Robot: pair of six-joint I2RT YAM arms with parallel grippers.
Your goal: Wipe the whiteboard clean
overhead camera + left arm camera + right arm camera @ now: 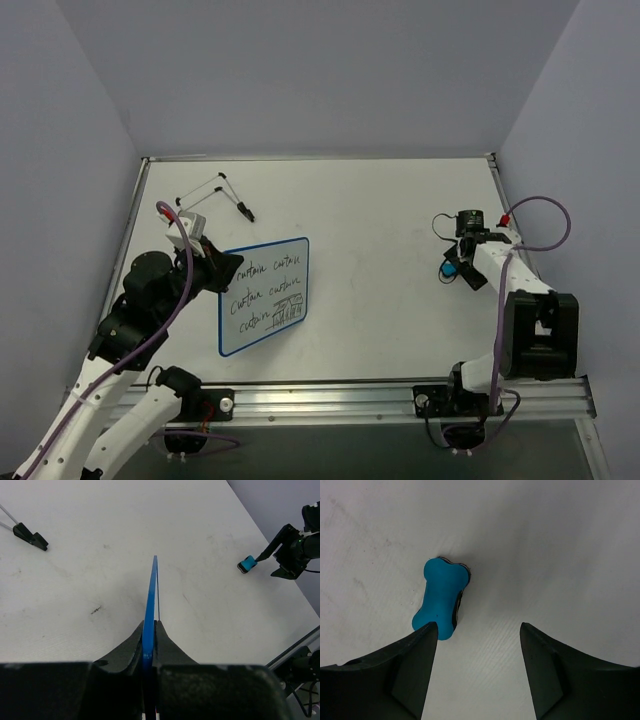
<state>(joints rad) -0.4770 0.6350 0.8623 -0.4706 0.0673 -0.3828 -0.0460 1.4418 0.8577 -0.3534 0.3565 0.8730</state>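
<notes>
White tabletop (pixel 380 220) under both arms. Left gripper (pixel 149 632) clamps the whiteboard (pixel 266 296) by its edge, black handwriting repeating "curtain". Right gripper (pixel 477 635) gapes wide, the blue eraser (pixel 440 597) right at one fingertip.

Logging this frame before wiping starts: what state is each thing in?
whiteboard: written on, gripped by one edge.
left gripper: shut on the whiteboard.
eraser: lying on the table, ungripped.
right gripper: open, one fingertip beside the eraser.
black-tipped rods: lying on the table.
</notes>
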